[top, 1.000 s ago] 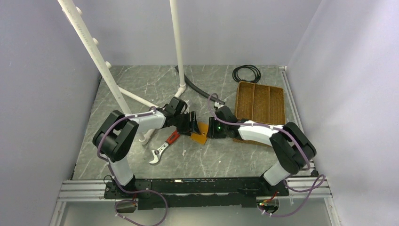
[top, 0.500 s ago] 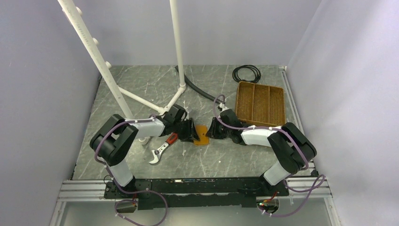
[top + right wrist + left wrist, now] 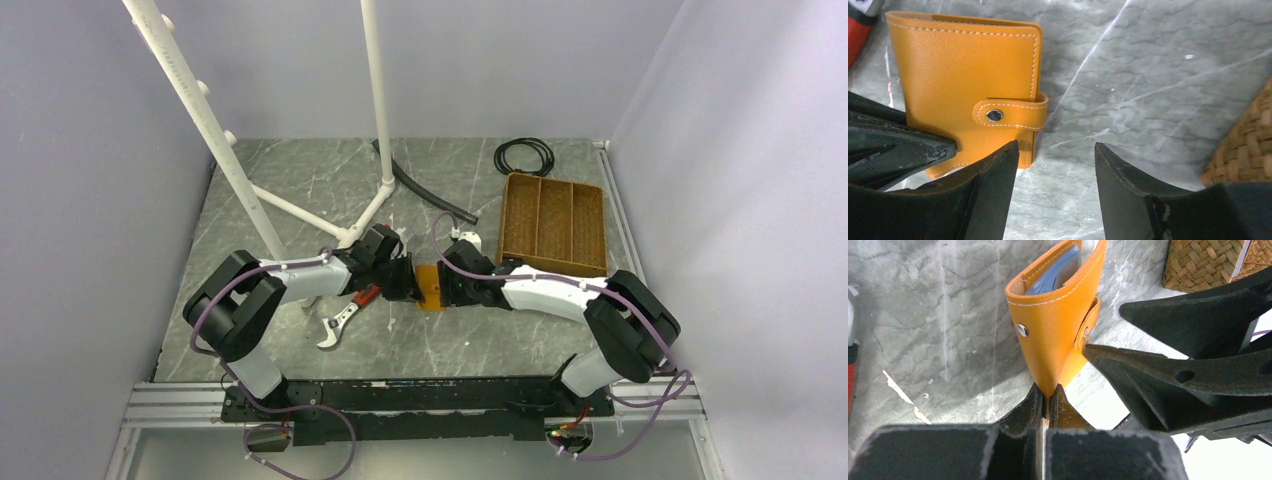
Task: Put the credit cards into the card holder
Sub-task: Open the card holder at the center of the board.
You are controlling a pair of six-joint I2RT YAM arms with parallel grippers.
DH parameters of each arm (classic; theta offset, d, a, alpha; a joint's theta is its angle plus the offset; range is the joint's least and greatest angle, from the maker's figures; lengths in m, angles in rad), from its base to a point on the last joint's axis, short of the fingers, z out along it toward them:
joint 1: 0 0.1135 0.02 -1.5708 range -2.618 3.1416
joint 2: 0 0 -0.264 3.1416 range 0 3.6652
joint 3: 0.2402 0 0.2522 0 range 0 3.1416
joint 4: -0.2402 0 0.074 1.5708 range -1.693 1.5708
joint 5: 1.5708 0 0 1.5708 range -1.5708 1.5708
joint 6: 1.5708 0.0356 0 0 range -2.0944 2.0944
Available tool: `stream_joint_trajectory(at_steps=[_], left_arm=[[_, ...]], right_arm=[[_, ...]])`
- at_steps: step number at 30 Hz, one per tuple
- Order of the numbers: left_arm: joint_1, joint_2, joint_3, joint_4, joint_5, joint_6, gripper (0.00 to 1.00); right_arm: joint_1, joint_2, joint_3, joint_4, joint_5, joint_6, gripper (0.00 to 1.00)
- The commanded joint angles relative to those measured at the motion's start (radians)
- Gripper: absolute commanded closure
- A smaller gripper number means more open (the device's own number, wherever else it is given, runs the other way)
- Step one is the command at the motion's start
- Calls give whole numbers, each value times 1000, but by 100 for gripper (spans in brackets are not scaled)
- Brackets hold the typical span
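The card holder [image 3: 431,288] is an orange folded wallet with a snap strap, lying between the two grippers at the middle of the table. In the left wrist view the card holder [image 3: 1053,335] stands on edge, a bluish inner panel showing at its top. My left gripper [image 3: 1048,392] is shut on its lower folded edge. My right gripper [image 3: 1055,147] is open with the card holder's strap-side edge just between its fingers, its left finger over the card holder [image 3: 963,80] near the strap. The credit cards are out of view.
A brown woven divided tray [image 3: 553,220] sits at the right rear, close behind the right arm. A red-handled wrench [image 3: 345,315] lies left of the grippers. A white pipe frame [image 3: 380,190], a black hose [image 3: 425,195] and a cable coil [image 3: 524,155] occupy the back.
My left gripper has closed on the card holder's edge. The right gripper is still at the holder and stands wider open than half a second ago.
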Motion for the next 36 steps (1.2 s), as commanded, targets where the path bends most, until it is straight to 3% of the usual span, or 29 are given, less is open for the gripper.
stream_joint_trajectory(at_steps=[1, 10, 18, 23, 27, 28, 31, 36], left_arm=[[-6, -40, 13, -10, 24, -4, 100], [-12, -62, 10, -30, 12, -64, 100], [-25, -71, 11, -44, -3, -78, 100], [-25, -74, 5, -64, -17, -79, 100], [-24, -75, 5, -78, -24, -81, 100], [-24, -76, 6, -87, -30, -78, 100], [-19, -80, 0, -95, -20, -59, 100], [-6, -82, 8, -143, 10, 16, 100]], right_arm=[[34, -6, 93, -84, 102, -28, 39], [111, 79, 180, -71, 196, 84, 41], [124, 175, 206, -162, 417, 170, 60], [130, 157, 178, -85, 497, 91, 75], [131, 158, 180, -92, 586, 55, 100], [126, 154, 176, -98, 598, 55, 100], [86, 93, 112, -55, 529, 39, 100], [18, -29, -31, 124, 186, -13, 100]])
